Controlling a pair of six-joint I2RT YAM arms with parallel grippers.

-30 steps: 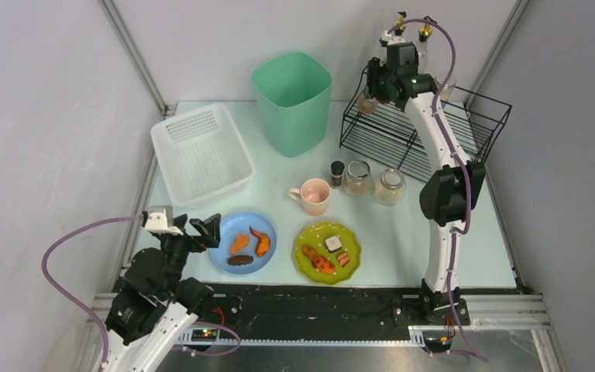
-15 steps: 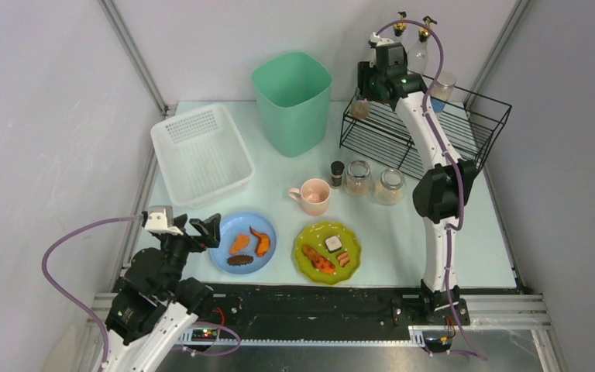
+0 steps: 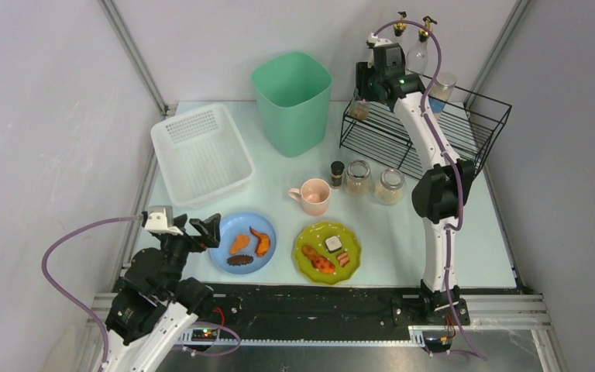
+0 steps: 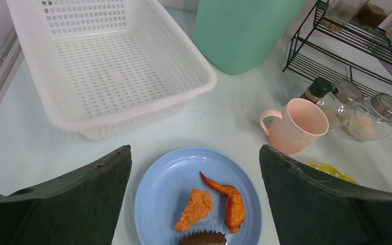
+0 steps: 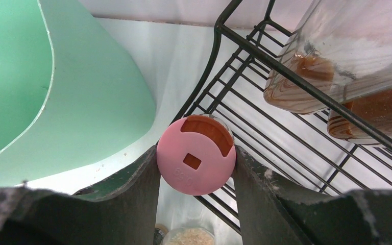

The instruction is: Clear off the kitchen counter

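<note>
The kitchen counter [image 3: 403, 240] is a smooth, glossy mint-white slab edged by a metal frame and a black front rail. It spreads out around the tall, rounded-square mint-green plastic bin [image 3: 293, 101], which stands towards its far edge. Right of the bin is a black wire rack [image 3: 403, 139]. At the rack end nearest the bin, the right gripper [image 5: 195, 153] presses its dark fingers against both sides of a small jar [image 5: 201, 173]. The jar's round pink plastic lid has a cut-out showing reddish-brown contents, and the raised lettering on it is too small to read. Left of the bin lies a white perforated plastic basket [image 3: 194, 113]. Nearer than the bin sit a pink mug [image 3: 314, 198], two clear glass jars [image 3: 357, 177], a round blue plate [image 3: 221, 249] of orange fried pieces and a scalloped yellow-green plate [image 3: 353, 236]. Near-left of the bin, the left gripper [image 4: 195, 153] is spread wide by the blue plate, holding nothing.
</note>
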